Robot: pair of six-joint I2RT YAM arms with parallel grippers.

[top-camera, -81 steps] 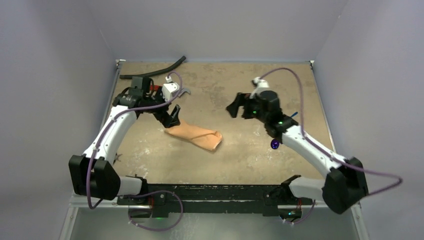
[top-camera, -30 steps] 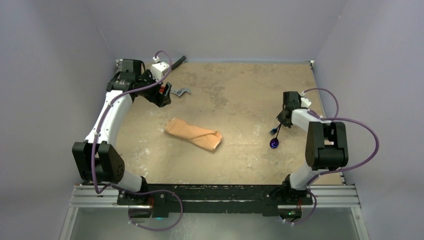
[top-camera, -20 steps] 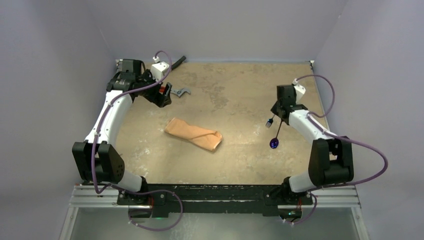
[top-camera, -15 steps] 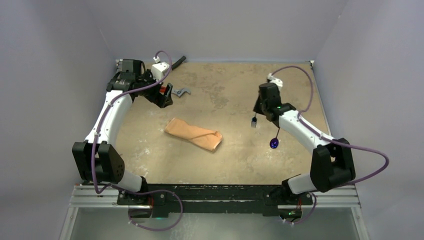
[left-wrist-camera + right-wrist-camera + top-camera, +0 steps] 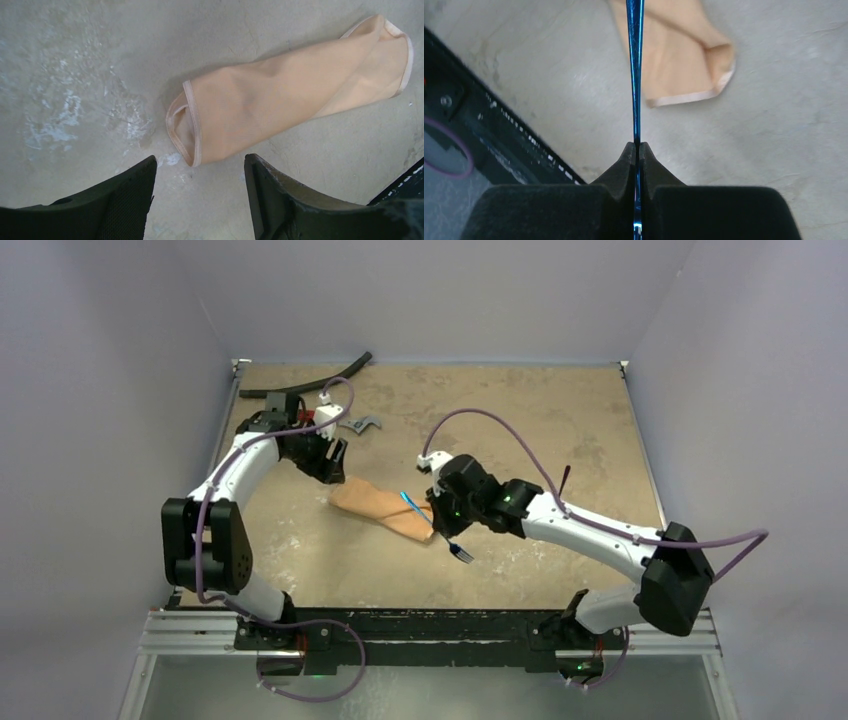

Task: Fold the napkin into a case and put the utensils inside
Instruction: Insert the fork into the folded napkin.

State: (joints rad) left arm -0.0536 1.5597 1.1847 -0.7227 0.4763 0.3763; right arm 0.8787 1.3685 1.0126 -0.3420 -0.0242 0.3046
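Putting in the first utensil is the step in hand. The right claw [image 5: 635, 147] is clenched on the blue fork [image 5: 635, 75], its handle aimed over the peach case [image 5: 385, 508], which lies left of the worktop's [image 5: 520, 420] centre. The left claw [image 5: 200, 165] hangs released over the case's end nearer the left edge, where a mouth seems to gape. The next move likely calls for lining the handle up with an opening. The purple spoon [image 5: 565, 478] is mostly hidden behind the right arm.

Right wrist view: the fork [image 5: 635, 75] runs off the top edge, its prongs out of sight behind the right hand [image 5: 636, 146]; the napkin [image 5: 679, 55] is cropped at the top.
Overhead view: the spoon [image 5: 566, 478] shows only a thin handle tip above the right arm [image 5: 590, 525]; the left arm [image 5: 250, 455] part-hides the wrench [image 5: 362, 424].
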